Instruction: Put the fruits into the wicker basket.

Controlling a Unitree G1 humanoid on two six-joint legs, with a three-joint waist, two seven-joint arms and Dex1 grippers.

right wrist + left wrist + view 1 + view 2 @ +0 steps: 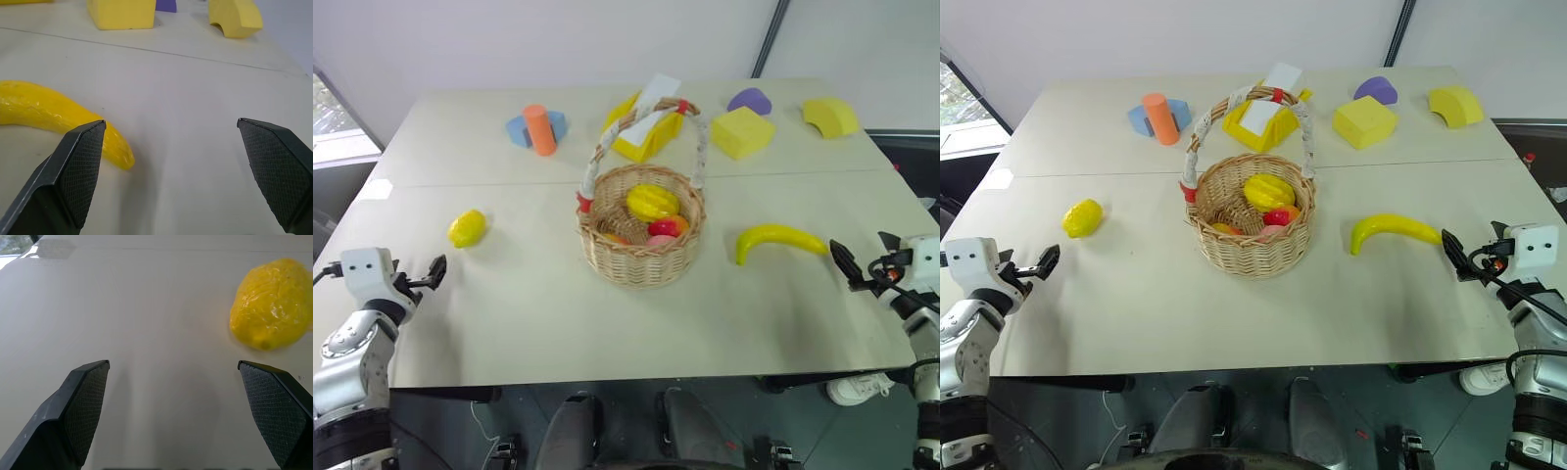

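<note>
While both claws stand wide open and empty, the left claw (438,269) faces the lemon (467,228) just ahead, the right claw (842,258) the banana (778,239), for carrying to the basket (641,257).

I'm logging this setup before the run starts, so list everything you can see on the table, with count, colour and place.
wicker basket: one, tan with a cloth-wrapped arched handle, middle of the table.
fruits in the basket: a ridged yellow one on top, red and orange ones beside it; exact count cannot be told.
lemon: one, yellow, on the table left of the basket.
banana: one, yellow, on the table right of the basket.
tray: one, yellow with a white slab, behind the basket.
cylinder: one, orange, far left, against a blue block.
foam blocks: two yellow, far right; the second is arched.
purple block: one, far right.
table: one, beige.
left gripper: open, near the lemon.
right gripper: open, near the banana.
</note>
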